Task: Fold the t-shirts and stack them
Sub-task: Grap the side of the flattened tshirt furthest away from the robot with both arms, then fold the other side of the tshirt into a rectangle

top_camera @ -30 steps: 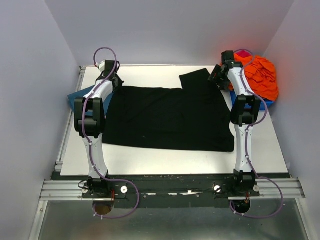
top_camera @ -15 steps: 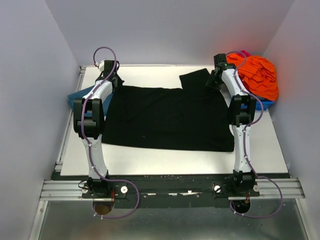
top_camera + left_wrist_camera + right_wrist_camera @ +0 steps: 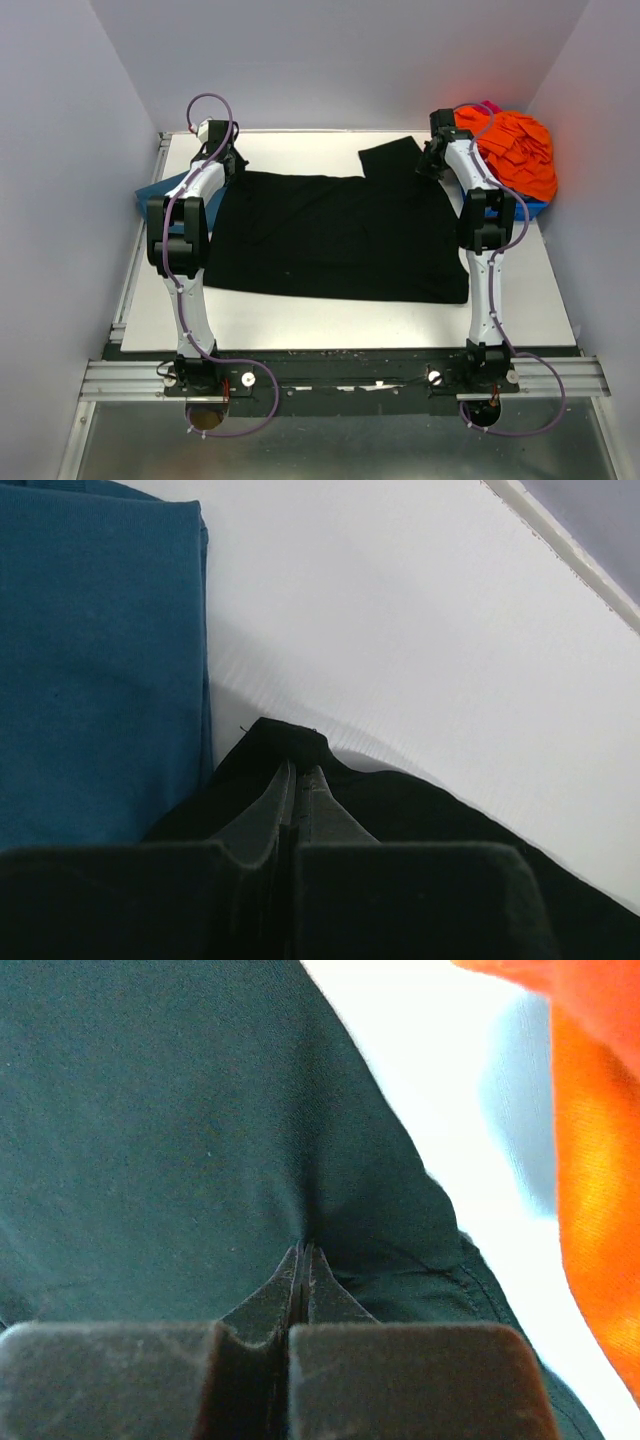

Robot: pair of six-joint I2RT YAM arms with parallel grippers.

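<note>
I find the left gripper [image 3: 298,780] clamped on the black t-shirt [image 3: 340,235] at its far-left corner, and the right gripper [image 3: 303,1260] clamped near its far-right corner. The shirt lies spread across the centre of the table [image 3: 300,325]; the teal t-shirt [image 3: 90,660] is at the left edge.

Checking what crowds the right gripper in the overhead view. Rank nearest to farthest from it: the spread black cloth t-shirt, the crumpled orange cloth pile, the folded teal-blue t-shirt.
From the right gripper:
1. Black t-shirt, pinched in its shut jaws at the shirt's far right edge.
2. Orange cloth pile, just to its right.
3. Teal-blue t-shirt, far over on the left side.
</note>
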